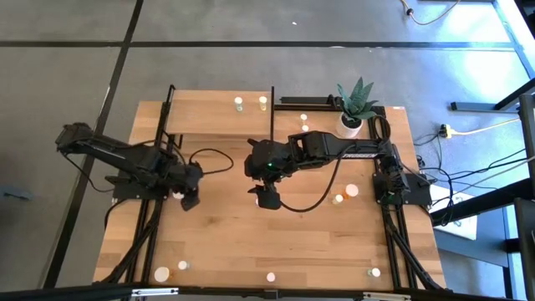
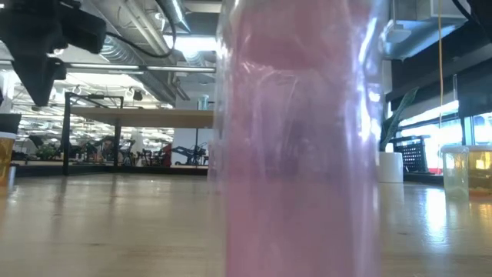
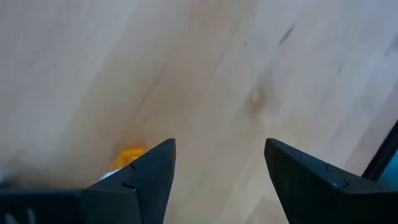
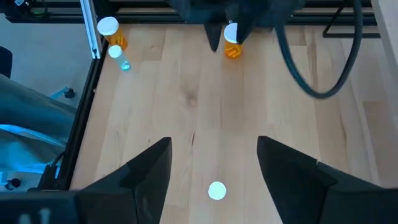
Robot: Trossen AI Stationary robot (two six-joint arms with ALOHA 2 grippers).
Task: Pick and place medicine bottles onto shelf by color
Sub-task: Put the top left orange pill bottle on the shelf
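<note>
Left wrist view: left hand [image 3: 217, 180] spread wide, empty, over an orange bottle [image 3: 129, 155].

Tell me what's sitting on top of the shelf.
Two small white-capped bottles stand near the far edge of the shelf; their body colours are unclear. Anything beneath the platform is hidden from above.

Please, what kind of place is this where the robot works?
Probably an open workshop or lab floor, not a home. The wooden table stands on grey concrete with cables lying about. The low view shows bare ceiling pipes and a large hall behind. A potted plant decorates the table.
</note>
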